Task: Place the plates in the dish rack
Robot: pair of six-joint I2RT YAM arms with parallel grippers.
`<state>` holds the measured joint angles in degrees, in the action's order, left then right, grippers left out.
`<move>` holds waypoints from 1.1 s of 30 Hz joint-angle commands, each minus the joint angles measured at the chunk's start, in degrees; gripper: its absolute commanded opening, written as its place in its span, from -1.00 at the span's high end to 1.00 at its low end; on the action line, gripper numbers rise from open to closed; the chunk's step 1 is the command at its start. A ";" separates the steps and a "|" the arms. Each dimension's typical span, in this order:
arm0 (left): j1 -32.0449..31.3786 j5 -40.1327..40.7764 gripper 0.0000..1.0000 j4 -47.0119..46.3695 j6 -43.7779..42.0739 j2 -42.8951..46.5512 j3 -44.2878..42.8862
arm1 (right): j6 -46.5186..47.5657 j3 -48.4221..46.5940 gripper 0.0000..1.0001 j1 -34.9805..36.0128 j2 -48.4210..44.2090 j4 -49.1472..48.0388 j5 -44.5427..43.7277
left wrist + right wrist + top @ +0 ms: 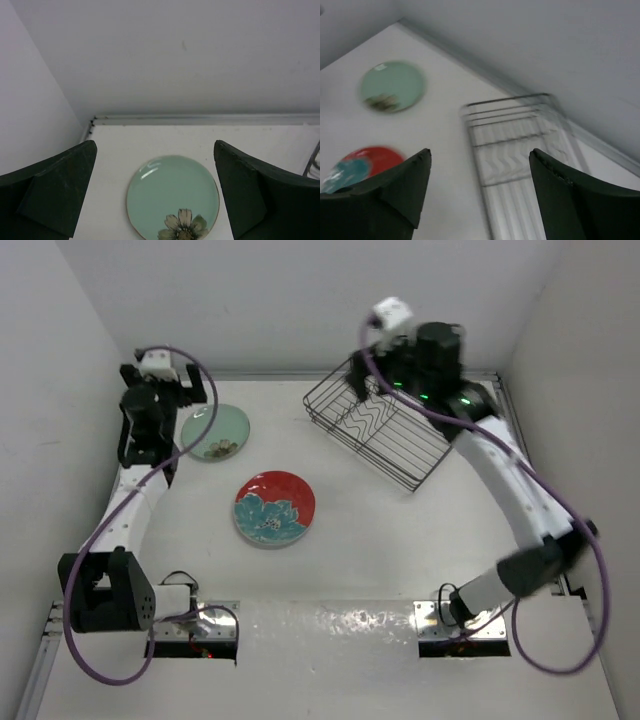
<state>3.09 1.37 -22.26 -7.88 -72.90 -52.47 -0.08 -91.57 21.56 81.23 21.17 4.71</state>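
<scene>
Left of the rack (pixel 378 430), and well apart from it, the green plate (pixel 216 432) lies flat on the counter (pixel 350 560), with a small pale flower painted near its rim; left of the rack again, but nearer the arm bases, the red plate (pixel 274 508) lies flat too, its teal flower facing up; the two plates are near each other without touching, and both are outside the rack. The rack itself sits askew at the far right of the counter, one long side running from far left to near right, with wavy wire dividers down its middle. Over the green plate's rim, on the side away from the rack, the left tool (pixel 155 145) hovers released, its jaws spread wide; the wrist view shows the plate on the counter below the gap and nothing between the fingers (pixel 60 195). Over the rack's far end hangs the right tool (pixel 480 152), also released, jaws apart and gripping nothing; its wrist view is blurred, yet the rack's wires show below the gap, with both plates off to the rack's left.
</scene>
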 commanded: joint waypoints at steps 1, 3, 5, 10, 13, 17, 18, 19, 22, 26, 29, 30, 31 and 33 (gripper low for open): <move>1.04 1.52 -1.00 16.52 -0.04 0.49 -9.21 | -0.42 -10.01 -0.59 7.88 15.57 19.00 10.50; 2.35 1.71 -1.00 26.15 1.10 -2.05 -15.61 | -6.75 -11.96 -0.50 9.28 21.04 17.42 14.26; 4.02 -2.91 -1.00 31.29 2.33 -2.86 -17.84 | -7.13 -10.14 -0.50 11.04 22.91 17.50 12.00; 8.16 -12.77 -1.00 44.20 3.05 -2.86 -17.50 | -13.89 -3.62 -0.31 13.86 29.14 11.97 18.57; 8.16 -14.37 -1.00 46.52 3.22 -1.81 -12.93 | -18.11 -2.91 -0.23 13.95 34.25 11.53 20.51; 8.16 -17.97 -0.98 47.40 4.10 -1.45 -8.89 | -21.17 2.07 -0.24 14.21 35.84 6.79 21.91; 8.07 -18.24 -0.97 47.05 4.80 -1.36 -8.18 | -21.80 2.97 -0.24 14.21 36.27 5.13 21.66; 8.07 -18.24 -0.97 46.79 4.98 -1.28 -8.00 | -22.07 3.67 -0.24 14.21 36.63 4.76 21.57; 8.16 -18.68 -0.97 46.43 4.98 -0.84 -8.26 | -22.34 7.01 -0.25 14.21 38.29 2.74 20.08; 8.07 -20.95 -0.97 46.96 5.94 -0.66 -8.79 | -22.16 8.34 -0.22 14.21 41.98 1.07 21.91; 8.16 -22.45 -0.97 47.22 7.08 -0.14 -8.27 | -22.33 9.30 -0.13 14.21 43.48 -1.64 24.29; 8.16 -22.63 -0.96 47.22 7.26 -0.05 -8.18 | -22.51 9.83 -0.09 14.21 43.57 -2.70 24.99; 8.07 -22.81 -0.97 47.22 7.26 -0.05 -8.09 | -22.95 10.44 0.01 14.21 43.66 -3.84 25.78; 8.16 -23.51 -0.97 47.14 7.35 -0.05 -8.09 | -25.23 12.11 0.14 14.21 44.27 -7.18 28.50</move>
<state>11.29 -19.66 25.96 -1.61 -75.13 -59.75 -23.07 -81.56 35.40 123.96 19.49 29.61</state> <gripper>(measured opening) 0.985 0.462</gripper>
